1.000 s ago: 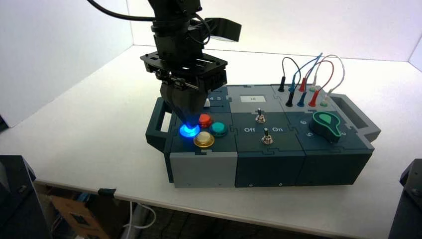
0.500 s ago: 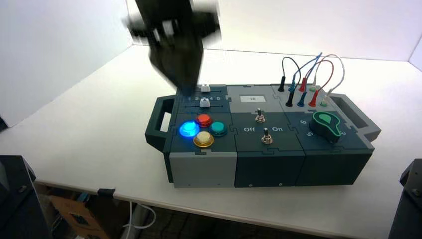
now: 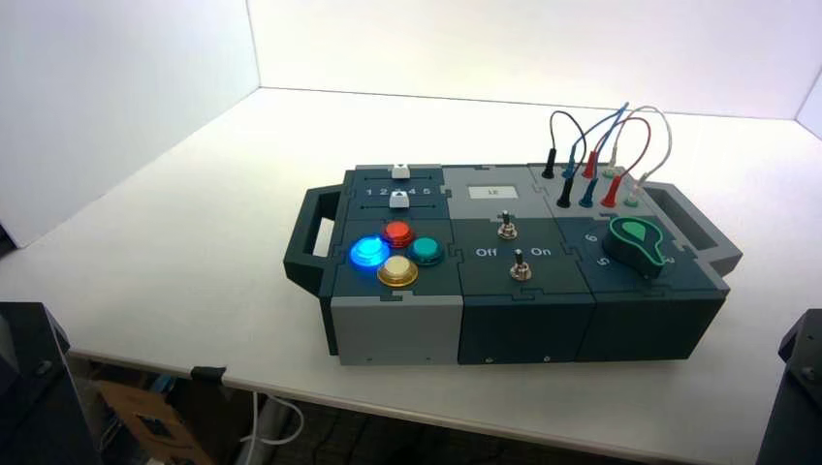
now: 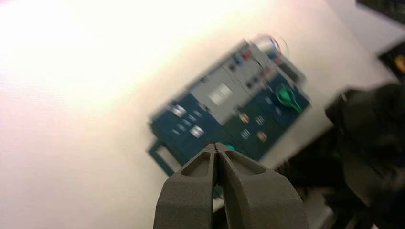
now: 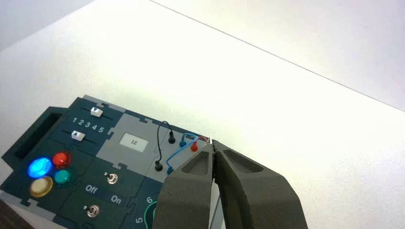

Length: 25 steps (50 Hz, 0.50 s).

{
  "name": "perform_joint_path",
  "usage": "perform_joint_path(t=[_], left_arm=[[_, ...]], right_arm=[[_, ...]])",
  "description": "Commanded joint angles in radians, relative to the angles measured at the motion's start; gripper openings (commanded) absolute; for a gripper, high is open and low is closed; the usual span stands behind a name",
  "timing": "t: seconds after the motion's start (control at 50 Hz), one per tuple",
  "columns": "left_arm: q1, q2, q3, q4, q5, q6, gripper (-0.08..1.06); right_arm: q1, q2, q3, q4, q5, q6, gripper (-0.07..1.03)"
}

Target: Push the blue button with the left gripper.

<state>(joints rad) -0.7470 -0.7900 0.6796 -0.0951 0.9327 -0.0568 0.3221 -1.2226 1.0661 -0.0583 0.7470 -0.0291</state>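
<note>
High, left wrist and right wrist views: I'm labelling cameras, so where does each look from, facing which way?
High: above and behind the arms, facing down at the box; dark arm parts at both lower corners.
Left wrist: on the left arm, facing the box past its shut fingers.
Right wrist: likewise, right arm, shut fingers.
Both wrists share the box.

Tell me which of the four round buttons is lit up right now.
The blue button, the one nearest the box's left handle; it alone glows brightly, casting blue light around its rim.
</note>
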Motion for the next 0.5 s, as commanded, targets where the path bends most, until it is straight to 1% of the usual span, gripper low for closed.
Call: perform_joint_path(t=[0.02, 0.08, 0.14, 0.34, 0.42, 0.5], left_arm=[[0.064, -0.092, 0.012, 0.032, 0.003, -0.008, -0.03], [0.097, -0.133, 0.028, 0.048, 0.009, -0.008, -0.03], [0.14, -0.178, 0.046, 0.054, 0.017, -0.008, -0.03], [0.252, -0.262, 0.087, 0.055, 0.028, -0.005, -0.03], [0.275, -0.291, 0.107, 0.055, 0.02, -0.005, -0.03], [0.282, -0.308, 0.124, 0.055, 0.008, -0.003, -0.03]], right_arm=[[-0.006, 0.014, -0.02, 0.009, -0.005, 0.006, -0.02], [-0.005, 0.014, -0.021, 0.02, -0.005, 0.006, -0.02], [-0.005, 0.014, -0.021, 0.028, -0.002, 0.005, -0.02], [-0.005, 0.037, -0.026, 0.034, -0.002, 0.002, -0.02], [-0.005, 0.044, -0.029, 0.034, -0.002, 0.003, -0.02], [-0.005, 0.046, -0.031, 0.029, -0.003, 0.002, -0.02]])
